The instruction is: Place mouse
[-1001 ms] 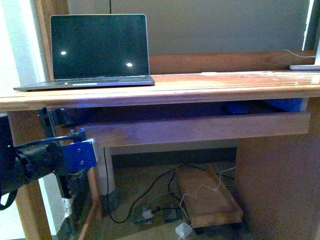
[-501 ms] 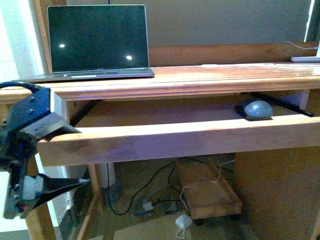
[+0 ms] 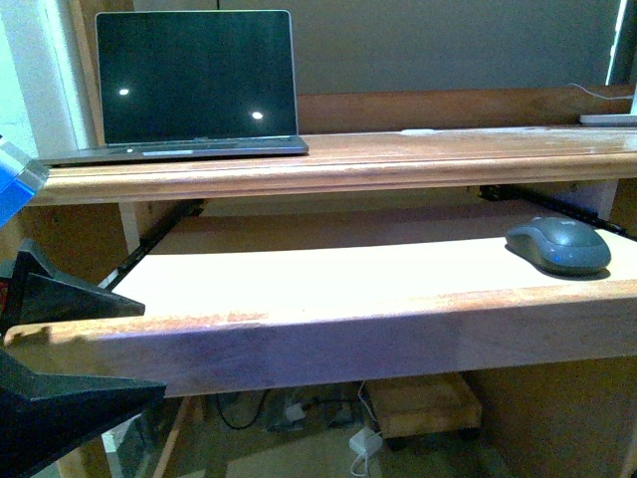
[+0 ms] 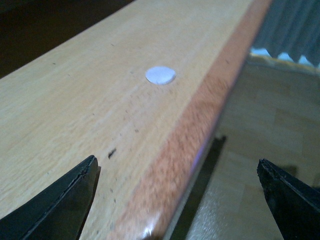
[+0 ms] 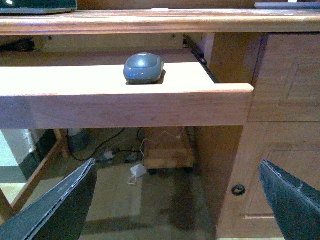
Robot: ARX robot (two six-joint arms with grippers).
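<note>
The dark grey mouse (image 3: 557, 246) lies on the right part of the pulled-out wooden tray (image 3: 328, 279) under the desk top. It also shows in the right wrist view (image 5: 143, 68). My left gripper (image 3: 149, 349) is open, with one black finger above and one below the left end of the tray's front rail. In the left wrist view (image 4: 176, 165) the rail (image 4: 185, 150) runs between the open jaws. My right gripper (image 5: 176, 165) is open and empty. It hangs in front of the desk, apart from the mouse, and is out of the front view.
An open laptop (image 3: 196, 85) stands on the desk top (image 3: 448, 154) at the left. A cabinet door (image 5: 285, 125) closes the desk's right side. A low wooden cart (image 5: 167, 150) and cables lie on the floor under the tray. A white dot (image 4: 160, 75) marks the tray.
The tray has slid out toward me, bringing the mouse into full view. My left gripper was already at the tray's front rail and came back with it.
</note>
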